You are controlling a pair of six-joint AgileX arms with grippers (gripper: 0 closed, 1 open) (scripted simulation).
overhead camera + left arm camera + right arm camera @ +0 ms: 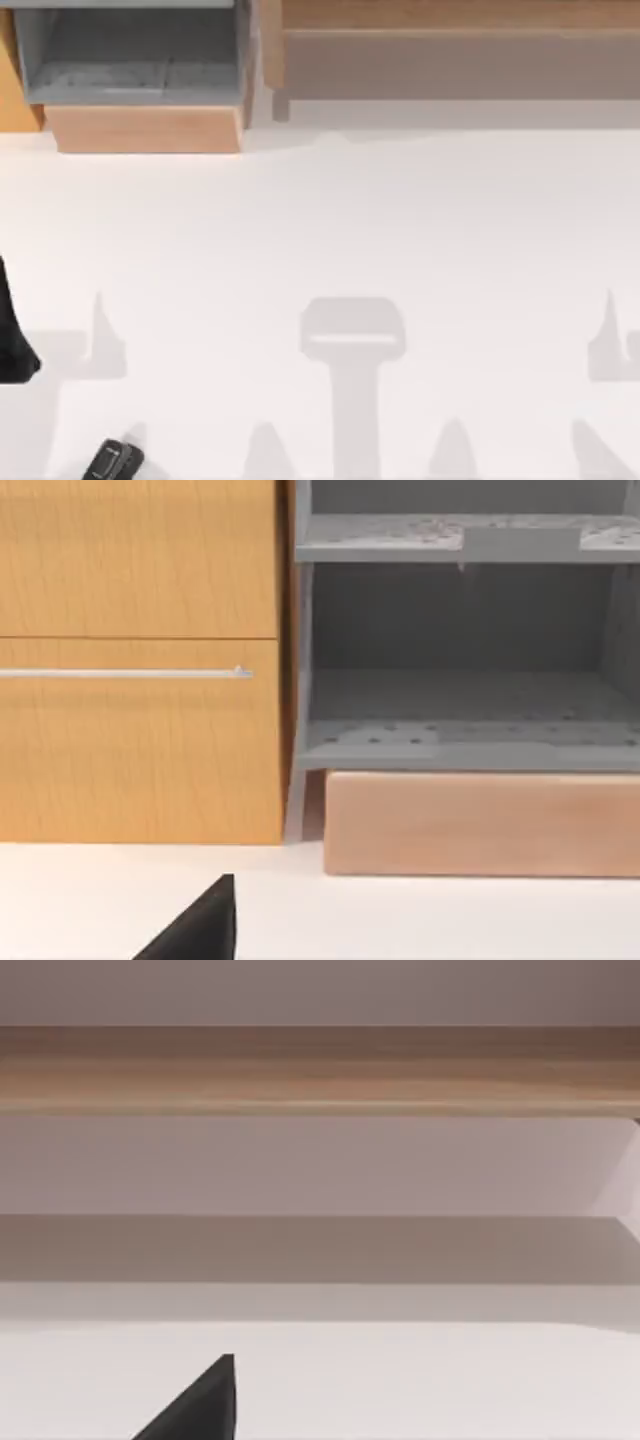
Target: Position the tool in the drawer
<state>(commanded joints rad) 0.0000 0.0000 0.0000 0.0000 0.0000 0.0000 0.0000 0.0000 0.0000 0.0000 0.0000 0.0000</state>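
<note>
The tool point(112, 460), a small black oblong with light grey marks, lies on the white table at the near left corner, with nothing holding it. The drawer point(148, 128) stands shut at the far left, its tan front panel facing the table and the grey shelf above it bare. In the left wrist view the drawer point(480, 825) is ahead and to the right, some way off. A black part of my left arm point(14, 345) shows at the table's left edge, between tool and drawer. A dark corner of my left gripper point(200, 932) and of my right gripper point(200, 1410) shows in the wrist views.
A wooden cabinet front point(140, 730) with a thin metal handle point(120, 673) stands beside the drawer. A grey shelf point(460, 535) sits above the drawer. A long wooden ledge point(450, 40) runs along the far right. White tabletop point(350, 220) stretches between.
</note>
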